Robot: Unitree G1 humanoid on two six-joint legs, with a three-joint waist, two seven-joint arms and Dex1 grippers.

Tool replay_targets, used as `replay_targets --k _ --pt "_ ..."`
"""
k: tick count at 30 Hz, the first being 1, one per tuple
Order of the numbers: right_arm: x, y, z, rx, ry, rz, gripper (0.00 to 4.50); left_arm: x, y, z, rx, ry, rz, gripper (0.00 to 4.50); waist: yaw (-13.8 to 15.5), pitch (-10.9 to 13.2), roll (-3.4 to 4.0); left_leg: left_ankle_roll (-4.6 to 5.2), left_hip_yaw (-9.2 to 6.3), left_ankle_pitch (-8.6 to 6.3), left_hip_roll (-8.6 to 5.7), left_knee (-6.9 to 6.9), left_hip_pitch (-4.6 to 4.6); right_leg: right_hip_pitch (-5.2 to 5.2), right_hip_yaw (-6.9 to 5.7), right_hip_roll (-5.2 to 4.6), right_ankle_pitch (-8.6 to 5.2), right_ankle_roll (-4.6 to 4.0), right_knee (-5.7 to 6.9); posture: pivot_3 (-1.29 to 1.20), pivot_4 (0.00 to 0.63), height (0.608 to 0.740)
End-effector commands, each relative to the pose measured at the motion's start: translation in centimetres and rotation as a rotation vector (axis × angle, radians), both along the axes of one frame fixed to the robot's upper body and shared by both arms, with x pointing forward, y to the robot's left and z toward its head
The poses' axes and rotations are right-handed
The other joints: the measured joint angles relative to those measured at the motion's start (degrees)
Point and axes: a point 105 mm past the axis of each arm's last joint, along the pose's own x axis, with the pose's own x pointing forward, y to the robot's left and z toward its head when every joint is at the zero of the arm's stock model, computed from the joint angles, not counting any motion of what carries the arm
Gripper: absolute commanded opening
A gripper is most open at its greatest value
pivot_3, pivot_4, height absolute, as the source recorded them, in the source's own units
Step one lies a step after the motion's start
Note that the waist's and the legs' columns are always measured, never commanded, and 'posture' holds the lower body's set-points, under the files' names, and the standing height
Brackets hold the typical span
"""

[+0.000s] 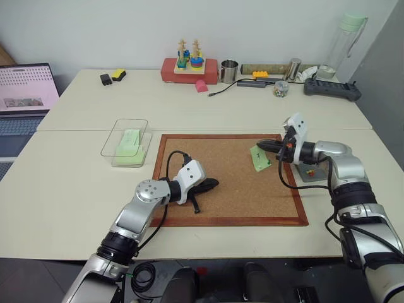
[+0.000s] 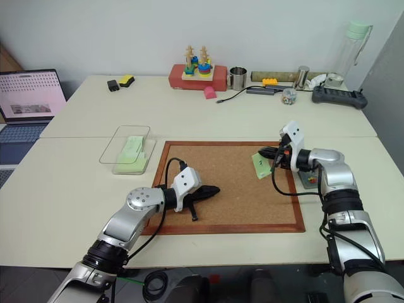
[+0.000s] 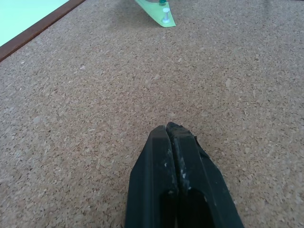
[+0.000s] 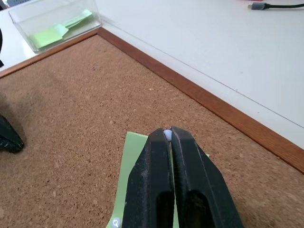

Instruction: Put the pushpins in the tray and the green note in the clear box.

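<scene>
From the head camera, the cork board [image 1: 230, 180] lies in the middle of the worktop [image 1: 76, 189]. The green note [image 1: 259, 158] sits on the board's right part, one edge lifted off the cork. The right gripper [image 1: 264, 146] hovers just above the note's upper corner, jaws pressed together on something tiny. The tray [image 1: 309, 172] rests on the worktop just beyond the board's right frame, partly hidden behind the right wrist, with a few small coloured pushpins [image 1: 308, 171] already in it. The clear box [image 1: 126, 141] stands just to the left of the board, with pale green slips inside.

The left gripper [image 1: 211, 184] rests low over the cork near the board's middle, jaws together and empty, probably parked out of the way.

From the left wrist, its black jaws meet tip to tip above bare cork; far off, the note's curled edge carries a white pin [image 3: 166, 20] and another [image 3: 163, 2] beside it.

From the right wrist, the jaws clamp a small whitish pin head [image 4: 167, 135] right at their tips, above the note. Another pale pin [image 4: 116, 222] is in the note near the jaws. In my judgement the note stays pinned until these are out, so the pins go to the tray first.
</scene>
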Motion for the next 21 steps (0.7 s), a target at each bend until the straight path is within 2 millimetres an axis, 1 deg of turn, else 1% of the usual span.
replay_targets --k 1,6,9,12,14,16,19,21 --pt "-0.3 -0.6 2.7 0.040 -0.083 -0.015 0.02 -0.3 0.1 -1.0 0.039 0.027 -0.016 0.00 0.0 0.0 0.00 0.00 0.00 0.00 0.00 0.00 0.00 0.01 0.00 0.00 0.00 0.00 -0.01 0.00 0.150 0.740" --pt "-0.7 -1.6 3.2 0.049 -0.089 -0.046 0.02 -0.3 -0.1 -1.0 0.037 0.027 -0.021 0.00 0.1 0.0 0.00 0.00 -0.01 0.00 0.00 0.00 -0.01 0.01 -0.01 0.00 0.00 0.00 -0.02 0.00 0.150 0.740" --pt "-0.9 -3.9 2.6 -0.036 -0.081 -0.120 0.02 -0.3 -0.1 -1.0 0.034 0.027 -0.026 0.00 0.1 0.0 0.00 0.00 -0.01 0.00 -0.01 0.00 -0.01 0.02 -0.01 -0.01 0.00 0.00 -0.02 0.00 0.150 0.740" --pt "-1.1 -6.9 1.8 -0.123 -0.055 -0.220 0.02 -0.4 -0.2 -0.9 0.035 0.022 -0.033 0.00 0.2 0.0 0.00 0.00 -0.01 0.00 -0.01 0.00 -0.03 0.02 -0.02 -0.01 0.00 0.00 -0.06 0.00 0.150 0.740" --pt "-1.5 -8.9 1.1 -0.177 -0.020 -0.279 0.02 -0.4 -0.2 -0.8 0.040 0.010 -0.037 0.00 0.2 0.0 0.00 0.01 0.00 0.00 -0.01 -0.01 -0.04 0.02 -0.02 -0.02 0.00 0.01 -0.06 0.00 0.150 0.740" --pt "-2.1 -10.5 0.3 -0.222 0.014 -0.320 0.02 -0.3 -0.3 -0.7 0.040 0.003 -0.040 0.00 0.2 0.0 0.00 0.01 0.05 0.00 -0.02 0.00 -0.03 0.04 -0.02 -0.02 0.00 0.01 -0.06 0.00 0.150 0.740" --pt "-2.9 -11.7 -0.8 -0.256 0.064 -0.347 0.02 -0.3 -0.4 -0.7 0.044 -0.004 -0.047 0.00 0.2 0.0 0.01 0.01 0.11 0.00 -0.01 0.00 -0.02 0.05 -0.02 -0.01 -0.01 0.01 -0.06 0.00 0.150 0.740" --pt "-3.2 -12.1 -1.4 -0.265 0.092 -0.354 0.02 -0.3 -0.4 -0.6 0.046 -0.006 -0.050 0.00 0.2 0.0 0.02 0.01 0.14 0.00 -0.01 0.01 -0.02 0.06 -0.01 -0.01 -0.01 0.01 -0.07 0.00 0.150 0.740"
